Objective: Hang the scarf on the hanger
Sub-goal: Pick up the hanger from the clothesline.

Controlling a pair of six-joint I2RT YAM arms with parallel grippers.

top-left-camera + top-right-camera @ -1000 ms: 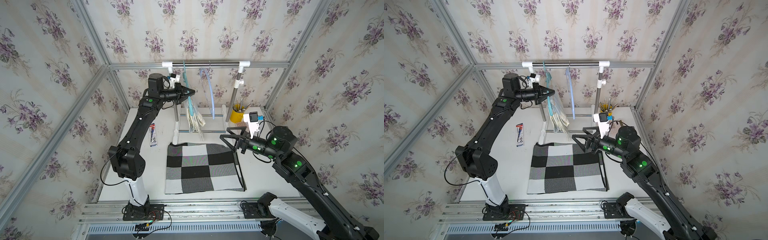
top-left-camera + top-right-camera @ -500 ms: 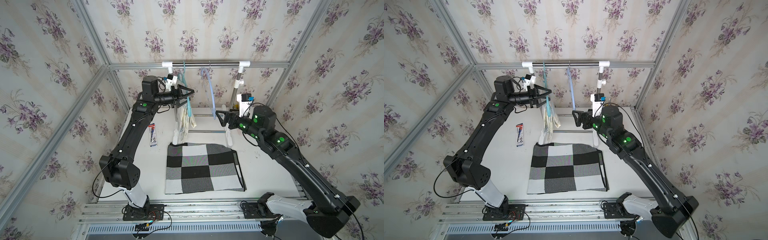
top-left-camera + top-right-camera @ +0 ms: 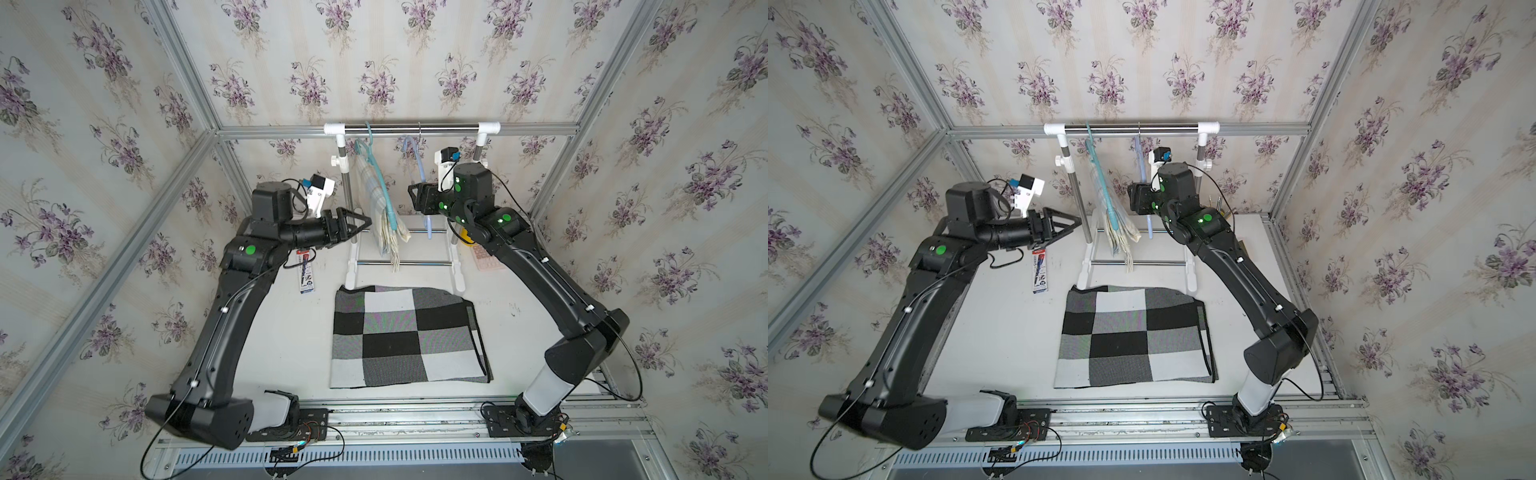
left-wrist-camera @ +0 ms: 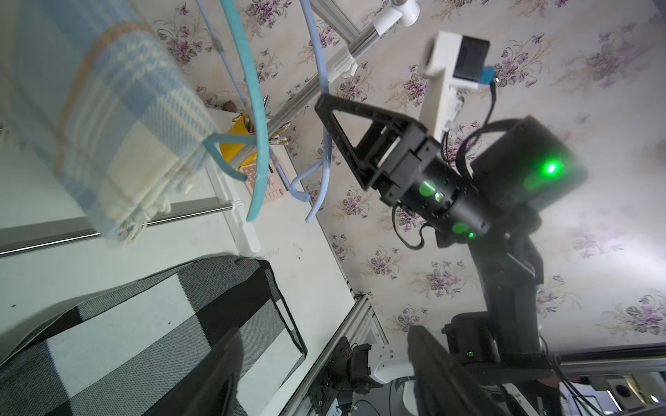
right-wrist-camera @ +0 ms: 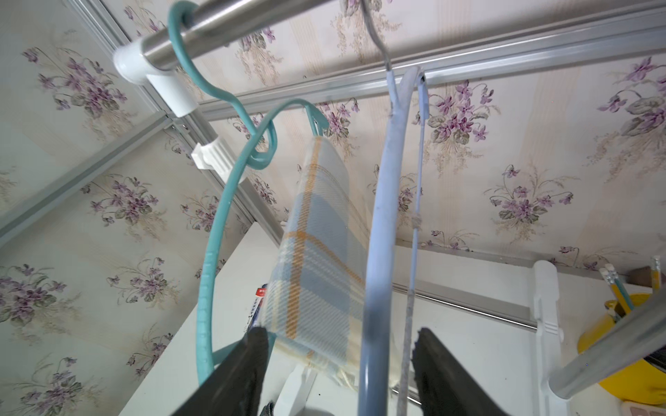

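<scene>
Clothes rack, white feet, steel rail (image 3: 415,128), standing at the far side of the white table (image 3: 291,332). Teal hanger (image 3: 380,178): hooked over the rail and carrying the plaid scarf (image 3: 388,232), pale blue and cream, folded over its lower bar with the fringe hanging down. Pale blue hanger (image 5: 378,216): on the same rail beside it, bare. Checkered scarf (image 3: 407,336), black, grey and white: folded flat on the table in front of the rack. Right gripper (image 5: 340,333): raised to the pale blue hanger, jaws apart with the hanger's arm passing between them, neither finger seen pressing on it. Left gripper (image 4: 324,331): jaws spread wide, holding nothing, near the rack's left post and clear of the plaid scarf. Sundries: a marker pack (image 3: 305,272) lying by the left arm; a yellow cup (image 5: 605,324) of pencils and a pink calculator (image 3: 484,257) behind the right arm.
</scene>
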